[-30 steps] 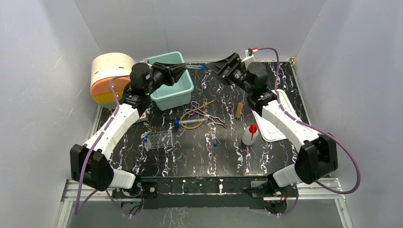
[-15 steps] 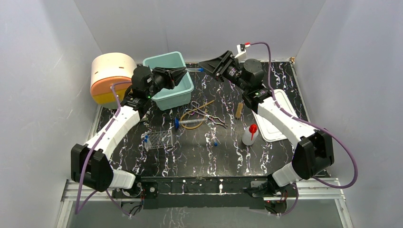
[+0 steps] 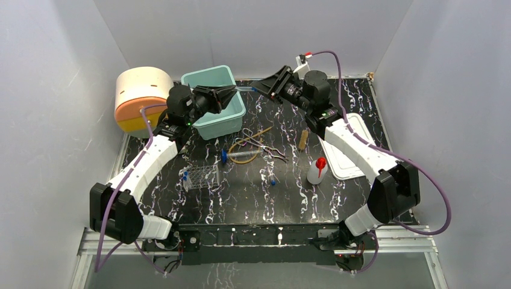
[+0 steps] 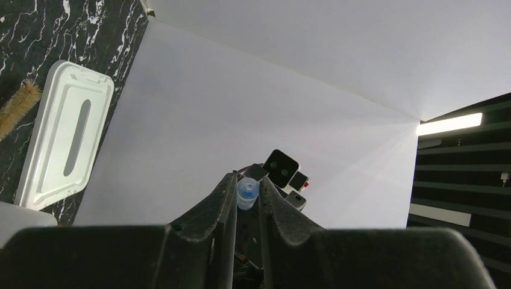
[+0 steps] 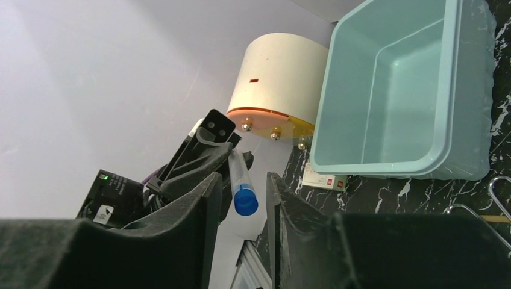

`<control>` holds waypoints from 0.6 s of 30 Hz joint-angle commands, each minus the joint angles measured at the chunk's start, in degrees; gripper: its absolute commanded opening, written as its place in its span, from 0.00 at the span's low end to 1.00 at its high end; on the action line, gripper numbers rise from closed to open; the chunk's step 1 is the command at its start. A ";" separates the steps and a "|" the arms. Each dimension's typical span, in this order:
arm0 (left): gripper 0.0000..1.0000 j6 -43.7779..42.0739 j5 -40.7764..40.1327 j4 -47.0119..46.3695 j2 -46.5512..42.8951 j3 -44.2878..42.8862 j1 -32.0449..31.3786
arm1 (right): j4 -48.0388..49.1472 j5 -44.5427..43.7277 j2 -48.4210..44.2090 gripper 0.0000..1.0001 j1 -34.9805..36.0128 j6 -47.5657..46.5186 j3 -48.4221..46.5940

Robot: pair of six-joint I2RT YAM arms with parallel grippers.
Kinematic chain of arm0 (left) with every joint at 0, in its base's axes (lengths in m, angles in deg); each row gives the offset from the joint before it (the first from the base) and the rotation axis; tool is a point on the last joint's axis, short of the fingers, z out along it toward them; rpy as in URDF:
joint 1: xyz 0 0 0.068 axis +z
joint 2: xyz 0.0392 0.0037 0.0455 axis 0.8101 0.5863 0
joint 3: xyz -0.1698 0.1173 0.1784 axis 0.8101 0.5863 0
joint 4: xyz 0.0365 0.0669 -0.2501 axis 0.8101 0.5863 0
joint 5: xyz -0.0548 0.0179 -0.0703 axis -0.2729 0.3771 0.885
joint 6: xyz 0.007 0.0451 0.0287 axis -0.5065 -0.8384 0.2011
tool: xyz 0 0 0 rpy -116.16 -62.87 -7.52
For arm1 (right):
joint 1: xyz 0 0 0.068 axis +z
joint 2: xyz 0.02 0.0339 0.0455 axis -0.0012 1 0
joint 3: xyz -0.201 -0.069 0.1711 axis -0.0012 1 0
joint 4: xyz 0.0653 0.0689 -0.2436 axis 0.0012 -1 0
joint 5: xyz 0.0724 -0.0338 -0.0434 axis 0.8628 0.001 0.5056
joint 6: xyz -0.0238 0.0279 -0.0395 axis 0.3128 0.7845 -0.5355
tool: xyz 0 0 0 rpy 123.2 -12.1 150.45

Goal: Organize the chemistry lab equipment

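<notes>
My left gripper (image 3: 232, 90) is shut on a clear blue-capped vial (image 3: 244, 88), held level above the right rim of the teal bin (image 3: 208, 73). In the left wrist view the vial (image 4: 247, 194) sits pinched between the fingers. My right gripper (image 3: 258, 86) faces it from the right. In the right wrist view its jaws (image 5: 244, 176) stand either side of the blue cap (image 5: 245, 200) with a gap on both sides. On the table lie a clear rack (image 3: 202, 176), a blue-based graduated cylinder, an amber tubing loop (image 3: 252, 158), metal tongs (image 3: 266, 146) and a red-nozzled squeeze bottle (image 3: 317, 170).
A cream-and-orange drum (image 3: 140, 96) stands left of the bin. A white tray (image 3: 346, 150) and a brush (image 3: 303, 140) lie under the right arm. One small blue-capped vial (image 3: 273, 179) lies loose near the table's middle. White walls enclose the table.
The right gripper has moved left up to the vial's cap and its jaws have narrowed round it. The left arm has held still with the vial.
</notes>
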State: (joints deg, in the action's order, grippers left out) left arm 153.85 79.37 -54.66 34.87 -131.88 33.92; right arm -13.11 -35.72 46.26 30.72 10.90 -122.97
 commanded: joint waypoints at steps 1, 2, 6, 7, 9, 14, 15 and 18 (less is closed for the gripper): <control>0.00 0.23 -0.09 -0.94 -2.65 0.34 0.24 | -0.79 0.99 0.31 0.39 0.32 -1.90 -4.48; 0.00 0.29 -0.23 -1.24 -2.80 0.51 0.28 | -1.03 1.06 0.35 0.38 0.33 -1.92 -4.55; 0.00 0.14 -0.20 -1.21 -2.94 0.51 0.29 | -2.68 0.79 0.27 0.33 0.30 -1.55 -4.65; 0.00 0.08 -0.25 -1.21 -3.02 0.50 0.25 | -2.82 0.66 0.21 0.32 0.40 -1.83 -4.72; 0.00 -0.32 -0.11 -0.81 -3.24 0.48 0.27 | -3.58 0.52 0.06 0.28 0.39 -2.17 -4.82; 0.09 -0.74 -0.37 -0.79 -4.11 1.22 0.30 | -4.93 1.10 0.00 0.24 0.42 -3.08 -4.82; 0.10 -0.78 -0.38 -0.84 -4.21 1.44 0.24 | -5.10 1.27 0.01 0.23 0.37 -3.14 -4.82; 0.19 -1.01 -0.46 -0.66 -4.47 1.76 0.25 | -5.75 1.63 -0.12 0.22 0.42 -3.51 -4.98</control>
State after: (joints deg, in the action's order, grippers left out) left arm 153.39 78.85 -54.09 33.64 -130.35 33.92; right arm -18.24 -34.56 47.09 31.07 9.42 -125.07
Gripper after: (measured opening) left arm 0.156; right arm 0.260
